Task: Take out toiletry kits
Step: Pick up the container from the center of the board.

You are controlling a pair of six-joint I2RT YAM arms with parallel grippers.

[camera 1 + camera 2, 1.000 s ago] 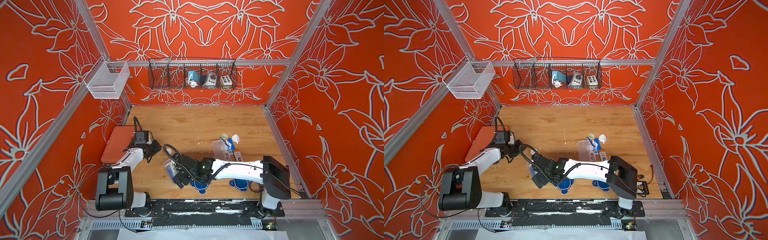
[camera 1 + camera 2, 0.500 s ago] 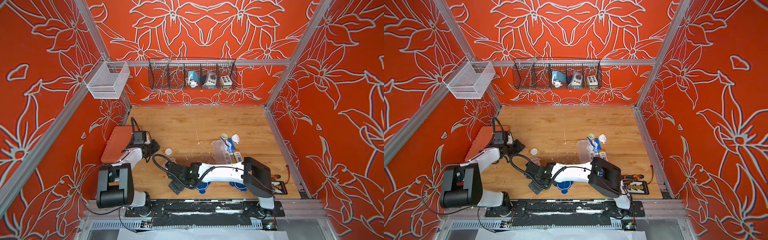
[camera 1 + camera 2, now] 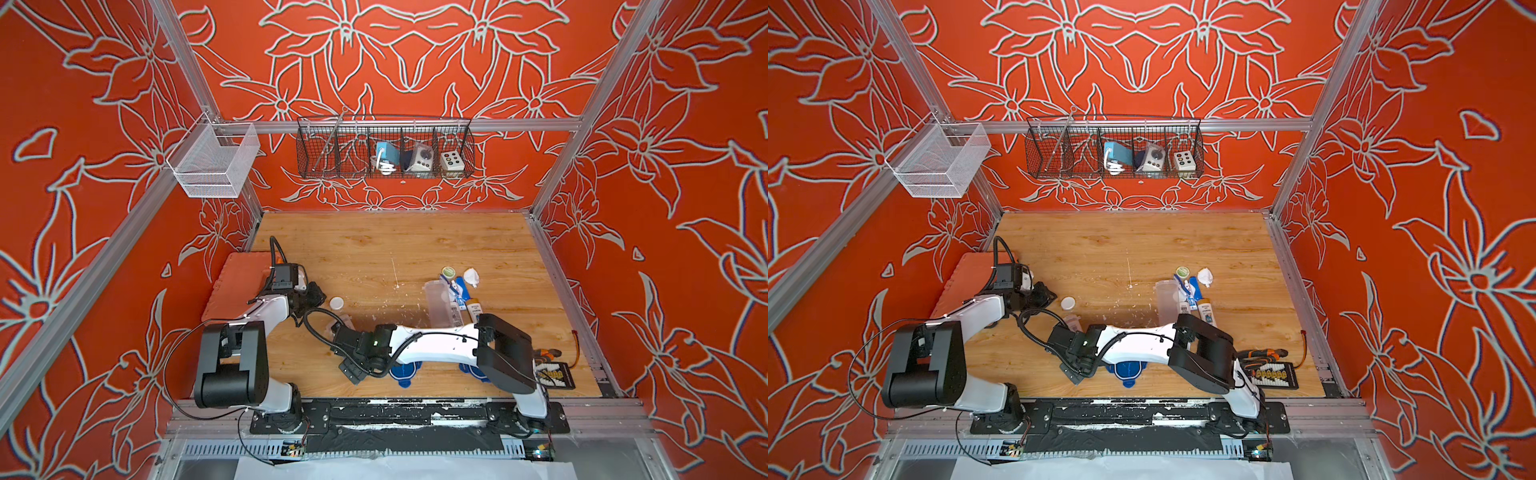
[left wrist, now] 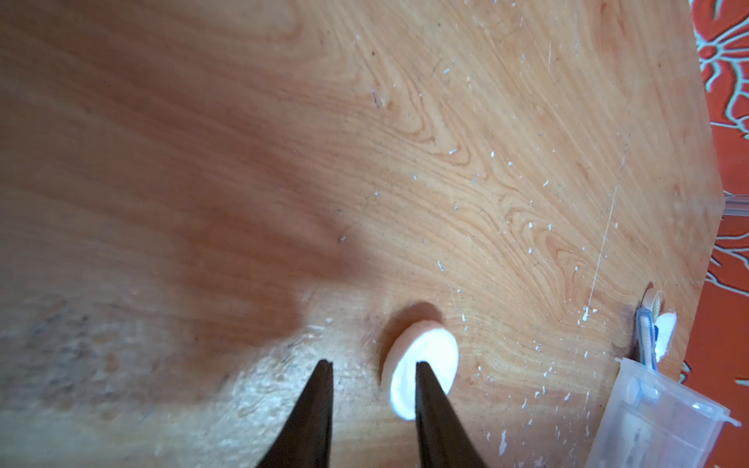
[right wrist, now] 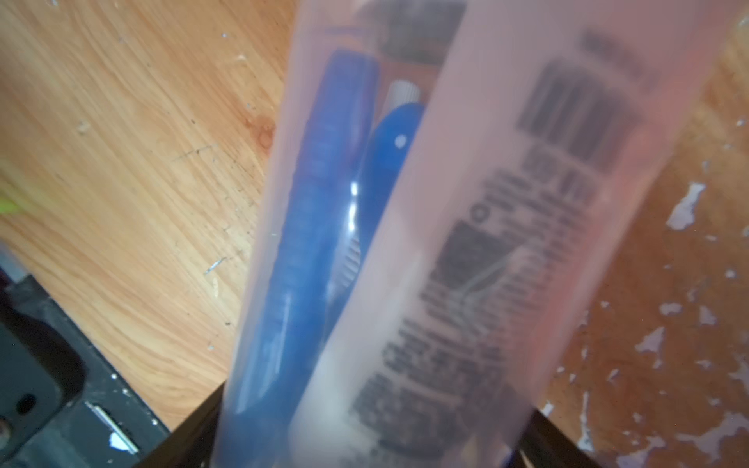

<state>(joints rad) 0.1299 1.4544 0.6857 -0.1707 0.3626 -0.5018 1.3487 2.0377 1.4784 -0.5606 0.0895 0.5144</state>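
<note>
— Presumably a light, slick load; where was hold to be taken?
— On the clear tub, it was judged. In the right wrist view it was seen, the stiff toothbrush packed inside, between the jaws of the right pincer point(image 5: 375, 405); whether these were clamped could not be told.
— And from above?
— A round white piece point(image 3: 336, 302) was shown on the tabletop point(image 3: 374, 249) beside the left pincer point(image 4: 373, 364), parted and empty.

Label point(image 5: 527, 243) on the clear tub point(image 5: 668, 81) is unreadable — blue toothbrush point(image 5: 304, 243) inside blurred.
</note>
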